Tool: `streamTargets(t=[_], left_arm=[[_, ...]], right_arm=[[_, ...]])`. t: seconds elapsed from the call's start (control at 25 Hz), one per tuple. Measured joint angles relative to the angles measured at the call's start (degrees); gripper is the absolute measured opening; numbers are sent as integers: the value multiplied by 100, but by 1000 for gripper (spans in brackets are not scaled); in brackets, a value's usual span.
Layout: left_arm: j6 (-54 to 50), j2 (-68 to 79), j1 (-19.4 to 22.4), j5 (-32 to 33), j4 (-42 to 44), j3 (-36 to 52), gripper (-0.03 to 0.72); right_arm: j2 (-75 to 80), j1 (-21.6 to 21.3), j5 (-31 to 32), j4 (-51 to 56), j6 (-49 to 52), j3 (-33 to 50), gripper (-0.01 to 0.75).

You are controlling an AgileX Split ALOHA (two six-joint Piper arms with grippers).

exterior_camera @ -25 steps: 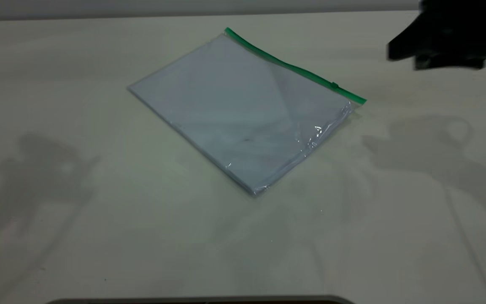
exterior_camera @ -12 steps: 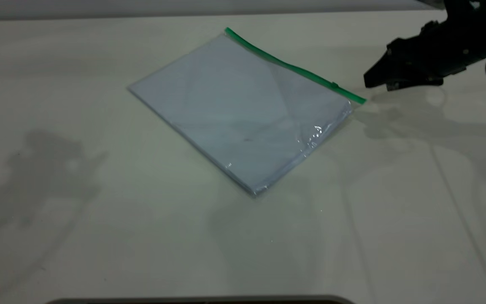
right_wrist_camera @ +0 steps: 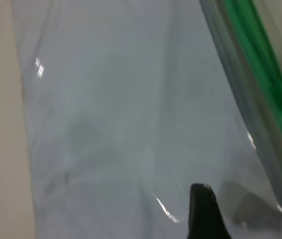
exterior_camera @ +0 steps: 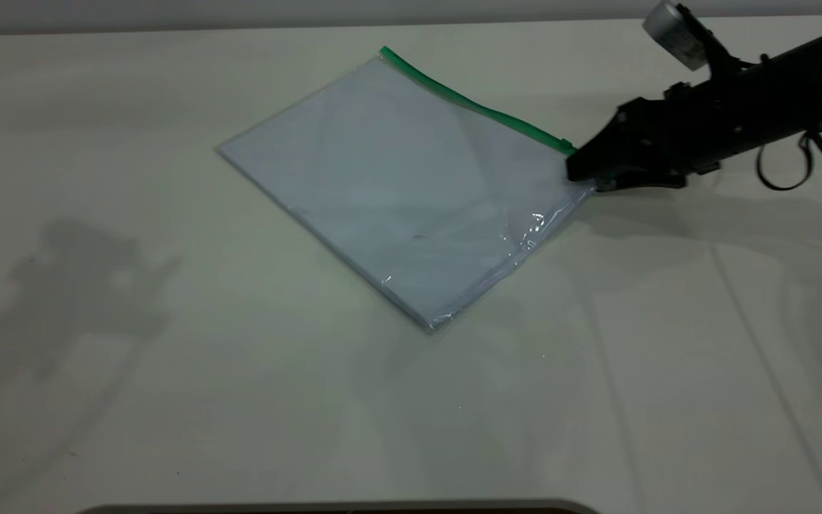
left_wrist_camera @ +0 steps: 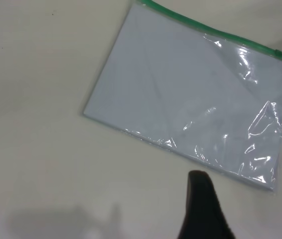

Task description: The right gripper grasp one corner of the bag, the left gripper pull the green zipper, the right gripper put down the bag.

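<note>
**Right gripper at the zipper-end corner of the bag; grasp unconfirmed**

The flat, clear rectangular plastic bag (exterior_camera: 411,182) holding pale bluish-white sheets lies flat on the pale surface (exterior_camera: 168,400), rotated so one corner points toward the near edge and its long sides run diagonally. It sits toward the far edge, roughly midway between the left and right edges. The narrow bright green plastic zipper (exterior_camera: 479,108) runs along the bag's far long side, and its small green slider tab (exterior_camera: 566,145) sits almost at the right-hand end of the strip.

The black, blocky right gripper (exterior_camera: 582,168), with a black cable looped behind it, reaches in low from the far right corner of the surface. Its tip covers the bag's right corner, just beside the slider. In the right wrist view one dark finger (right_wrist_camera: 206,211) lies over the plastic, with the green strip off to one side. Whether the jaws are closed on the corner or only around it, I cannot tell.

Judgement: this corner makes sense as the anchor, since holding the end nearest the slider braces the bag against a pull along the strip.

The black left gripper (left_wrist_camera: 204,211) shows only as one tapered finger, off the bag's edge opposite the zipper and not touching; its jaws are open.
</note>
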Motion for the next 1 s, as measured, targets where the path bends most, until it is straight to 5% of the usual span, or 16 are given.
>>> streamTargets(t=[0.32, 0.52, 0.76, 0.88, 1.0], left_arm=[[0, 0, 0, -2, 0, 0, 538], [0, 5, 0, -2, 0, 0, 538], [44, 72, 0, -14, -34, 0, 538], [136, 218, -20, -37, -269, 0, 538], [535, 535, -238, -184, -548, -77, 538]], right_arm=[[14, 357, 31, 779, -581, 0, 338], [5, 374, 422, 504, -587, 0, 41], [-488, 427, 1402, -1394, -76, 0, 33], [-933, 330, 994, -2643, 368, -78, 33], [-1040, 86, 415, -2394, 576, -487, 33]])
